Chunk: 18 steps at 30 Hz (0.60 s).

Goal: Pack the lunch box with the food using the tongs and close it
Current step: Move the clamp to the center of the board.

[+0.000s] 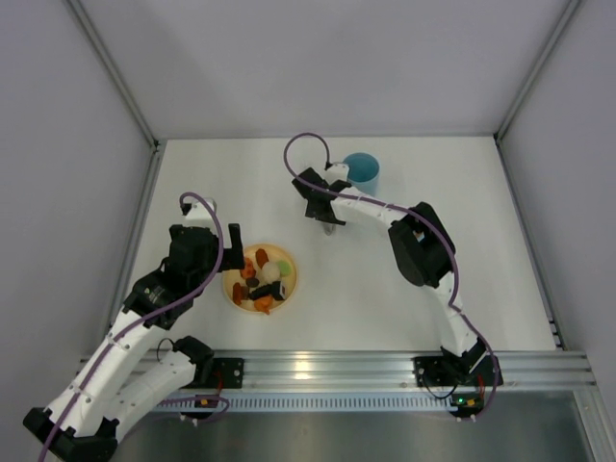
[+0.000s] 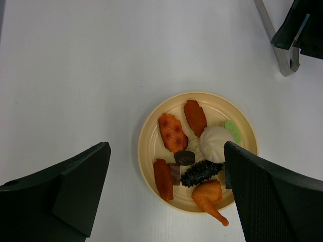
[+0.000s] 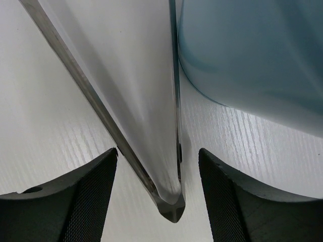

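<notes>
Overhead view: the white surface (image 1: pixel 404 298) is carrying a yellow-orange plate (image 1: pixel 234 294) near the front and the light blue lunch box (image 1: pixel 362 171) standing upright towards the back, well apart from the plate. The left claw (image 1: pixel 234 252) is hovering just beside the plate's left rim, and the right claw (image 1: pixel 322 214) is reaching down just beside the lunch box, hiding most of the tongs (image 1: pixel 330 229), of which only a short grey stub is showing below it. Left wrist view: the left claw (image 2: pixel 165 146) is standing wide apart with nothing between its fingers, which are framing the plate (image 2: pixel 143 151) and cutting off its right edge. The food is lying on the plate: three orange pieces (image 2: pixel 173 132), a white bun (image 2: pixel 216 143), a green piece (image 2: pixel 233 130) half hidden behind it, a black ridged piece (image 2: pixel 201 173) and an orange drumstick (image 2: pixel 209 196) overhanging the rim. One end of the tongs (image 2: pixel 285 60) is showing at the upper right, the remainder running out of the picture. Right wrist view: the right claw (image 3: pixel 158 151) is standing apart, straddling the joined end of the tongs (image 3: pixel 170 204). One finger is lying just against one arm, while a strip of surface is showing between the other arm and the other finger. The lunch box (image 3: pixel 252 50) is filling the upper right corner, blurred and cut off.
</notes>
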Each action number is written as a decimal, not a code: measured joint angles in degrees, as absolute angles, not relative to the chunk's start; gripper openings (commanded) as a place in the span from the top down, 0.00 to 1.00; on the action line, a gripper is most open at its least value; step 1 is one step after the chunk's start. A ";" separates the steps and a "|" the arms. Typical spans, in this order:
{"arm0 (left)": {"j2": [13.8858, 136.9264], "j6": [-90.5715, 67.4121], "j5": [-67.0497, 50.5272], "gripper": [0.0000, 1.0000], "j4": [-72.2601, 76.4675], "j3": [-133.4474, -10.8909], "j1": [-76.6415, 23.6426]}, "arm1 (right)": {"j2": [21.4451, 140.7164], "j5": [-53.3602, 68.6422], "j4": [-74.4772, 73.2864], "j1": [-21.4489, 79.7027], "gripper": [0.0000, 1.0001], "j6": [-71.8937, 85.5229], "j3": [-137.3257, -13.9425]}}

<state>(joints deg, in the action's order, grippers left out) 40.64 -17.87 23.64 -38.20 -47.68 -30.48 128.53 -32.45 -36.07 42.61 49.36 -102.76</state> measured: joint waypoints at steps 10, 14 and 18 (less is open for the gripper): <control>40.64 -17.87 23.64 0.01 -38.20 -47.68 -30.48 | 128.38 -33.39 -33.19 42.89 0.40 45.23 -100.75; 40.64 -17.87 23.64 0.01 -38.20 -47.68 -30.48 | 127.66 -34.79 -32.14 44.16 0.39 43.59 -98.94; 40.64 -17.87 23.64 0.01 -38.20 -47.68 -30.48 | 127.00 -35.44 -32.32 45.78 0.39 42.54 -97.62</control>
<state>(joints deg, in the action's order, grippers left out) 40.64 -17.87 23.64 -38.20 -47.68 -30.48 127.00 -35.44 -32.32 45.78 42.54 -97.62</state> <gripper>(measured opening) 0.990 0.607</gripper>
